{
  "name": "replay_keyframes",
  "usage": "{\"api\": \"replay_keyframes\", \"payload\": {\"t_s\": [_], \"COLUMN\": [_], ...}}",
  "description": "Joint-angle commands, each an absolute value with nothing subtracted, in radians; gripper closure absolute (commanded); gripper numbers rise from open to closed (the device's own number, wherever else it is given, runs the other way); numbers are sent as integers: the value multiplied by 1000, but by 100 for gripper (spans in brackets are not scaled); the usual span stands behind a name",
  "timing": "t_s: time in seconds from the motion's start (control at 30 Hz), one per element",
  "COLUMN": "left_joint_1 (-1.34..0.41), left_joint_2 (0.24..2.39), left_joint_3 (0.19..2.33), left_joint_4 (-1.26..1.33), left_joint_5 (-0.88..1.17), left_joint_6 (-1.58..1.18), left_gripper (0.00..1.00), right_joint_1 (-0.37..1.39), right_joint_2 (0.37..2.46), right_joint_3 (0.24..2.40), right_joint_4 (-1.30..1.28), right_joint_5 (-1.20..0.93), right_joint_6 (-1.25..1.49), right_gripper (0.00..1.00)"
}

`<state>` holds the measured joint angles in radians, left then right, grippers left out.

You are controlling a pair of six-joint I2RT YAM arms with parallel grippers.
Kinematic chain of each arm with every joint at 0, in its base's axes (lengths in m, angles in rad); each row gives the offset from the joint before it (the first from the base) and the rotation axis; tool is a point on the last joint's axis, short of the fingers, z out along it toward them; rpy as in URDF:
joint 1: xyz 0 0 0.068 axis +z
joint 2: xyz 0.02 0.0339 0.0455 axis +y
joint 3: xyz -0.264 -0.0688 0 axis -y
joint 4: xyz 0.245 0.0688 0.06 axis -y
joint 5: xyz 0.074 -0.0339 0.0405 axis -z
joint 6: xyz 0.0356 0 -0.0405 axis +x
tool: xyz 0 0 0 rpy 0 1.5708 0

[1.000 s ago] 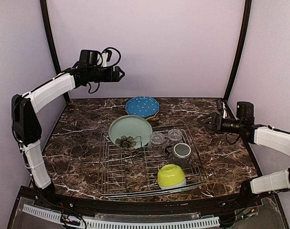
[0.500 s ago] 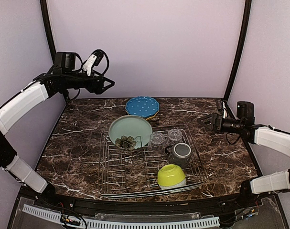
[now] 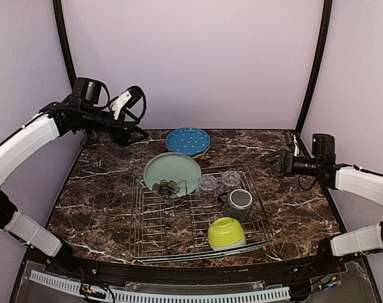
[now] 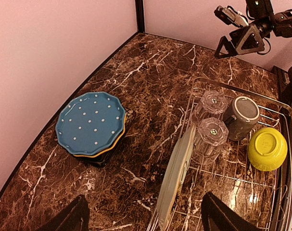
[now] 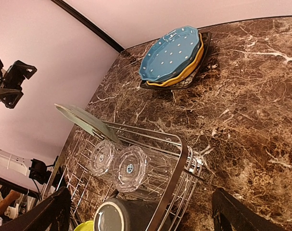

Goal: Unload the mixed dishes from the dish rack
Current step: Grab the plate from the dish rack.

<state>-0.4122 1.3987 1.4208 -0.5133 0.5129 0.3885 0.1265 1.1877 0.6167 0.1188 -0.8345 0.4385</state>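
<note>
Left hand [image 3: 138,133] is moving level high up toward the front, right hand [image 3: 269,160] is staying put | top: both hands are gaping apart, holding nothing, dish rack [image 3: 150,221] sitting between them | left wrist: fingers [image 4: 69,219] are spreading wide above the teal plate [image 4: 177,166] standing in the rack, dotted blue plate [image 4: 90,122] lying outside it | right wrist: fingers [image 5: 49,211] are standing apart, glasses [image 5: 129,168] and grey mug [image 5: 114,217] sitting in the rack below.

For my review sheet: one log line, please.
left hand: open, empty; right hand: open, empty; blue plate: stacked outside rack; dish rack: teal plate, glasses, mug, bowl
</note>
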Motion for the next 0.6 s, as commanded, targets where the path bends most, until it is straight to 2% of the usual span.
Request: {"api": "replay_keyframes", "payload": {"t_s": [0.0, 0.33, 0.57], "left_joint_1": [-469, -599, -637], "left_joint_2": [1421, 1525, 1586], "left_joint_3": [1441, 1546, 1591], "left_joint_4": [-622, -765, -795], "left_joint_5": [489, 294, 247], "left_joint_6": [479, 591, 602], "left_gripper": [22, 29, 31], "right_joint_1": [130, 130, 130], "right_joint_2": [1205, 1225, 1231], "right_joint_3": [644, 646, 644], "right_joint_4": [143, 159, 161], "right_joint_5": [-844, -851, -849], "right_joint_6": [425, 432, 434], "right_gripper": [1, 1, 2]}}
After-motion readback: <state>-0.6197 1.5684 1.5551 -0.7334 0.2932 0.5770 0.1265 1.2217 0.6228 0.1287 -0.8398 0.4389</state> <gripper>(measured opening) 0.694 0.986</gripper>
